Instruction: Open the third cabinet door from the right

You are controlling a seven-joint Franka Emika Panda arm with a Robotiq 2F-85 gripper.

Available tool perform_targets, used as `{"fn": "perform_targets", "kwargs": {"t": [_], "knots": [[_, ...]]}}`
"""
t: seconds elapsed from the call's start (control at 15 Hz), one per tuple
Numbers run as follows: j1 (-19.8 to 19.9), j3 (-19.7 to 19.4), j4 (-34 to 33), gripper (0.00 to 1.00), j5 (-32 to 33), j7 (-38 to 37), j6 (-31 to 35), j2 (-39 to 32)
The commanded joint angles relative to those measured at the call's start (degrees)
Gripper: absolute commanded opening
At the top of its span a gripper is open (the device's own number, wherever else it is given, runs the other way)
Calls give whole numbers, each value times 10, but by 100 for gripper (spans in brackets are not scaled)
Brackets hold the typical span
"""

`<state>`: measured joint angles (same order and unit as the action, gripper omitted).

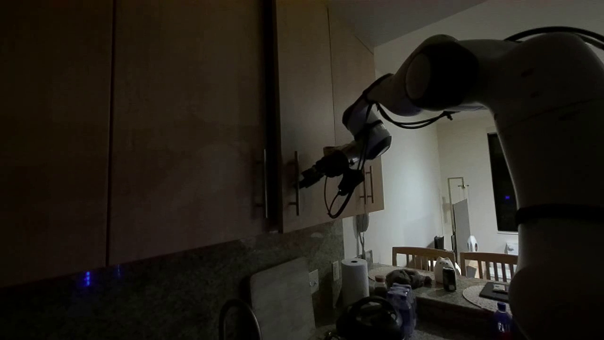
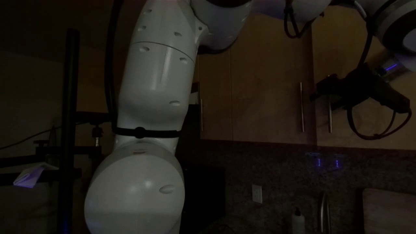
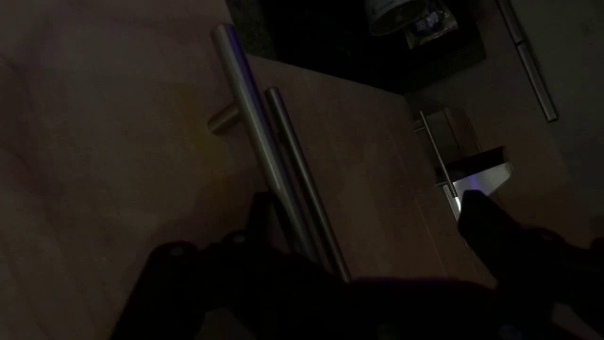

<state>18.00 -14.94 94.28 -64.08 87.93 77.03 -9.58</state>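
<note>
Above the wall-side edge of the table (image 1: 432,293), the gripper (image 3: 368,198), fingers (image 3: 486,222) parted, is hovering at the narrow door (image 1: 306,85), ideally hooking its handle (image 3: 263,141), then arcing outward.

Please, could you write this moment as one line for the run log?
Cabinet door: seems slightly ajar | gripper: open, at handle | contact: unclear | opening: unfinished

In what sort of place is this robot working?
Most likely a home kitchen: there are wall cabinets, what looks like a curved faucet below them, and a paper towel roll.
</note>
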Motion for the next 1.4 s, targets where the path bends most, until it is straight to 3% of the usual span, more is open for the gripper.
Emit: {"fn": "perform_targets", "kwargs": {"t": [0.0, 0.67, 1.33], "knots": [[11, -1, 37, 100, 28, 30, -94, 28], [49, -26, 22, 100, 41, 89, -197, 9], [88, -34, -48, 100, 41, 103, -311, -54]]}}
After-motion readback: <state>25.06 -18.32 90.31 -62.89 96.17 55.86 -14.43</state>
